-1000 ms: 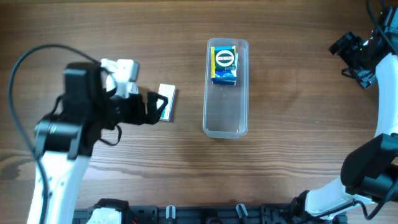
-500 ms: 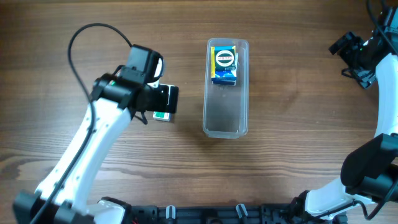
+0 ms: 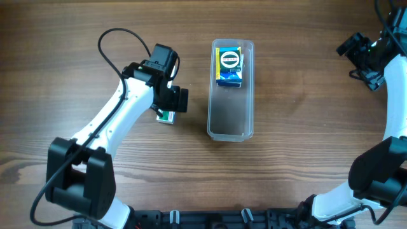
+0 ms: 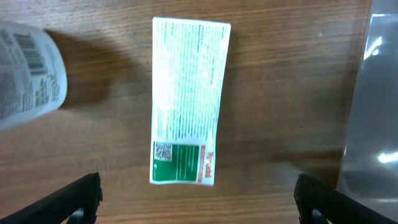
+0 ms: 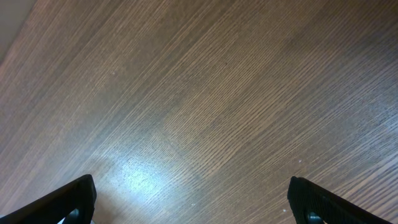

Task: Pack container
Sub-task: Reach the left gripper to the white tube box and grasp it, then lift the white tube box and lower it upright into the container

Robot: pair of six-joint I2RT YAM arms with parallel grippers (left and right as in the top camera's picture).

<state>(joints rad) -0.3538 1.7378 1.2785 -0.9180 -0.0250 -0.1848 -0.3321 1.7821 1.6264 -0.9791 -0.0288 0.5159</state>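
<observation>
The container [image 3: 231,121] is a long clear bin at the table's middle, with a blue and yellow box [image 3: 229,67] in its far end. Its edge shows in the left wrist view [image 4: 373,112]. A white and green box [image 4: 188,102] lies flat on the table left of the container; in the overhead view only its corner [image 3: 166,116] shows under the arm. My left gripper [image 4: 198,205] is open and empty, hovering right over this box. My right gripper [image 5: 193,205] is open and empty at the far right, over bare wood.
A small white bottle with a barcode label [image 4: 28,74] lies just left of the green box; the left arm hides it in the overhead view. The right arm [image 3: 381,159] runs along the table's right edge.
My left arm has come down over the green box, shifting slightly right. It now hides the bottle overhead. The right arm has not moved.
</observation>
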